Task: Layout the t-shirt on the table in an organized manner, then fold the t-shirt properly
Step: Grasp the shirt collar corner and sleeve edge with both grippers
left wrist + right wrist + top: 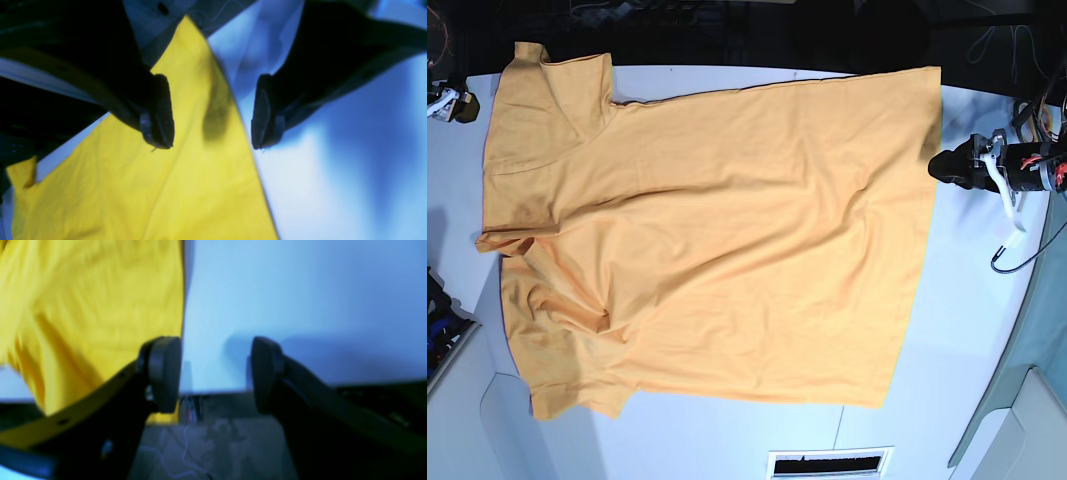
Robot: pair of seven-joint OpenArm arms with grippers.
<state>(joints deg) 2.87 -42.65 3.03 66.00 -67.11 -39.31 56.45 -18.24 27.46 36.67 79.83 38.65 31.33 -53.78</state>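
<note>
Vent slot (830, 463): at the near edge of the table (967, 330), just past the shirt's near side.
Shirt (717, 230): lies flat and spread out over most of the table. Sleeves and neck point to the base view's left edge, hem to its right. One far corner hangs a bit over the far edge.
Bare table: a strip along the near edge and a wider strip past the hem.
Left gripper (212, 113): part open, holding nothing. One finger (160, 113) is over the shirt, the other over bare table, with the shirt's edge running between them. In the base view it sits at the hem, near the far corner.
Right gripper (215, 373): part open, holding nothing, at the table's edge just beside the shirt's edge.
Blur: both wrist views are soft.
</note>
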